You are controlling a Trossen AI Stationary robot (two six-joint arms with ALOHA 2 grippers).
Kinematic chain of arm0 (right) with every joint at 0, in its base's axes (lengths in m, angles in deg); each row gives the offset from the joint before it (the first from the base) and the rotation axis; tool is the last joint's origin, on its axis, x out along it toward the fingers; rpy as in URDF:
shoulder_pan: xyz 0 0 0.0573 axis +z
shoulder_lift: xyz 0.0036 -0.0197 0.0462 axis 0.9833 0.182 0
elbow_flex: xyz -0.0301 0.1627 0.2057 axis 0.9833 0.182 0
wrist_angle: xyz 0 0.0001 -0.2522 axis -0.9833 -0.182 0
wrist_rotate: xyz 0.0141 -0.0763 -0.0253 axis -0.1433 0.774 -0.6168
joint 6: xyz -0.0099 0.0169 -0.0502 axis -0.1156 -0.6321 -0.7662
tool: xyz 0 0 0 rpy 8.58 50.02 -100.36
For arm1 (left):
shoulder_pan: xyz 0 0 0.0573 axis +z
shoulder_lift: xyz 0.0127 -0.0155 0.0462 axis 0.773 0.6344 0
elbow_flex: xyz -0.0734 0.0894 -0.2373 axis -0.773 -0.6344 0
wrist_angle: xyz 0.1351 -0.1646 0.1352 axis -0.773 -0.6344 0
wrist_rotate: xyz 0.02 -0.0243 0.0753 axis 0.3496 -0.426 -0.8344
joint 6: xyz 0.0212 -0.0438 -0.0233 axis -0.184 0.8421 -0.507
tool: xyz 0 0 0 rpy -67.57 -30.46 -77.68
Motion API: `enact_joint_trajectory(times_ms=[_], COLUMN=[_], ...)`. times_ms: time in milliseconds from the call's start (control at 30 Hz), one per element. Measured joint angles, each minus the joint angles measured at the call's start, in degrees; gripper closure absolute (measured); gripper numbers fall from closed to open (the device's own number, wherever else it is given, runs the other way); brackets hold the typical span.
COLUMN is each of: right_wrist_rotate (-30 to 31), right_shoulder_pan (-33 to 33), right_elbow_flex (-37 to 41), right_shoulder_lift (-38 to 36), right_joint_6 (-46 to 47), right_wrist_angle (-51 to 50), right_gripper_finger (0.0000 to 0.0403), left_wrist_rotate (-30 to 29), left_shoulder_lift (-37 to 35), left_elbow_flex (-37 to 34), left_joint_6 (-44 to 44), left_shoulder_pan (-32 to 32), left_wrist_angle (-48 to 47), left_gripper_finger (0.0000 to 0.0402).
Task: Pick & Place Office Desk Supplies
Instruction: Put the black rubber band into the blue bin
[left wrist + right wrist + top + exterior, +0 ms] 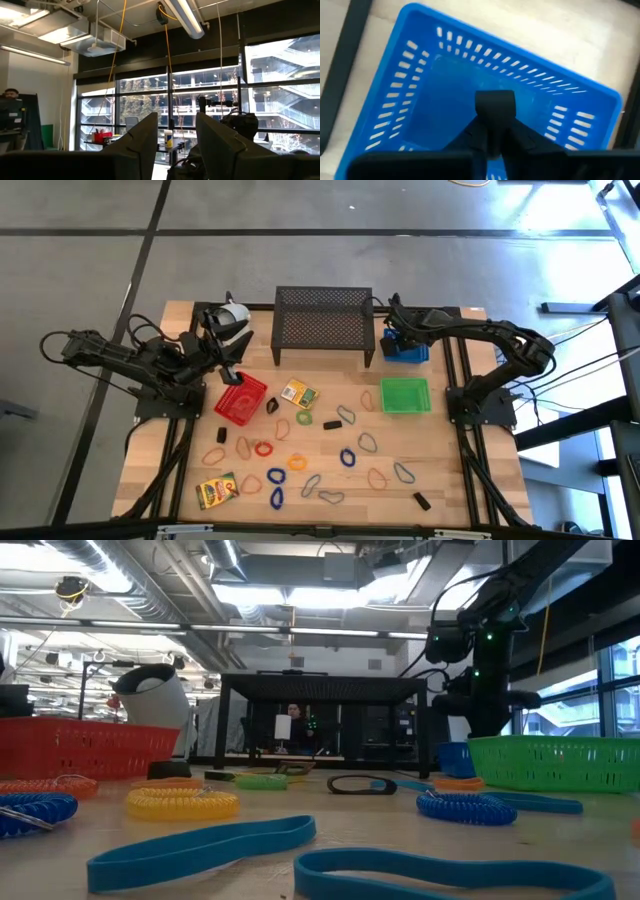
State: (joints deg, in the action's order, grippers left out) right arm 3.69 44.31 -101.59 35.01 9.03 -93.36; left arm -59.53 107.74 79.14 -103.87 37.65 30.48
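Right gripper (492, 142) clasping black block (494, 106)

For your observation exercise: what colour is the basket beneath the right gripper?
Blue: the basket shows best in the right wrist view, beneath the right gripper.

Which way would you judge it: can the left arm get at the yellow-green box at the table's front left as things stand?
Probably yes. The left gripper hovers open above the red basket, and only loose loops and a small black block lie between it and the box; nothing stands over it.
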Motion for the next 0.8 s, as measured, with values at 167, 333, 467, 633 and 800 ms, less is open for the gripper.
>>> enact_joint_trajectory(times_ms=[167, 333, 467, 633, 800], right_wrist_rotate=[0.65, 4.1, 6.09, 2.45, -10.37], right_shoulder_pan=[-0.07, 0.01, 0.87, 3.45, 10.69], right_elbow_flex=[0.0, 0.0, 0.02, 0.02, 0.02], right_shoulder_lift=[0.0, -0.84, -4.82, -14.81, -24.16], right_joint_6=[0.17, 3.06, 4.35, 6.47, 12.06], right_wrist_angle=[-0.17, -2.09, -5.04, -7.96, -8.43], right_gripper_finger=[0.0294, 0.0222, 0.0194, 0.0198, 0.022], left_wrist_rotate=[0.0, 0.0, 0.0, 0.0, 0.01], left_shoulder_lift=[0.0, 0.0, 0.0, 0.0, 0.02], left_elbow_flex=[0.0, 0.0, 0.0, 0.0, 0.0], left_joint_6=[0.09, 0.13, 0.11, 0.07, 0.12], left_shoulder_pan=[0.0, 0.01, 0.01, 0.0, 0.01], left_wrist_angle=[0.0, 0.0, -0.02, -0.02, -0.06], left_gripper_finger=[0.0274, 0.0274, 0.0274, 0.0274, 0.0274])
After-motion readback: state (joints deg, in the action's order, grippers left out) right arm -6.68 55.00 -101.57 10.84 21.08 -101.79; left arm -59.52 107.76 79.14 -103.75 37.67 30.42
